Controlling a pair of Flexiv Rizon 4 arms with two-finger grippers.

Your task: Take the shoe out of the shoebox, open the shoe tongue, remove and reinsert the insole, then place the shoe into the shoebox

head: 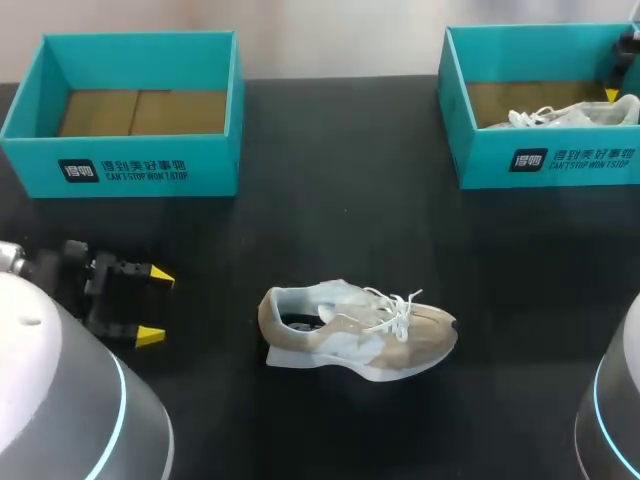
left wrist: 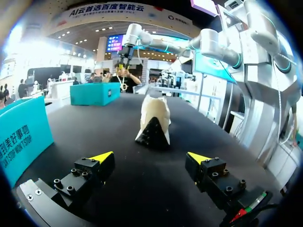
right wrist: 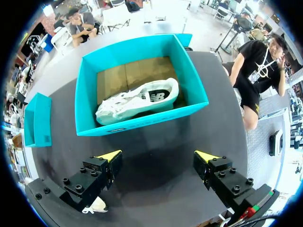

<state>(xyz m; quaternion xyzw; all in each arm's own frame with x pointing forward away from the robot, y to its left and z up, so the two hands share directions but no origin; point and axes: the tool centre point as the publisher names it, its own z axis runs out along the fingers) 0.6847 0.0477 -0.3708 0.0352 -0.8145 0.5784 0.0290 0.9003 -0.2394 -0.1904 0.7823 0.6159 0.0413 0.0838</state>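
Shoe [head: 355, 335] lay on the counter [head: 330, 230] ahead of the open left claw [left wrist: 149, 157], heel end toward it. The right claw [right wrist: 158, 155], also open, hung over a shoebox [right wrist: 142, 120]. Judged best: one claw pins it low while the other opens it gently from above.

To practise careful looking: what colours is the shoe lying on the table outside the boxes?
The shoe is tan with off-white panels, clearest in the head view.

You've got one shoe [head: 355, 335] lying mid-table [head: 330, 210], toe to your right, left gripper [head: 155, 305] well left of its heel. Behind: left shoebox [head: 130, 165] back-left, right shoebox [head: 560, 160] back-right, second shoe [head: 570, 117] inside, right gripper [right wrist: 157, 156] near it
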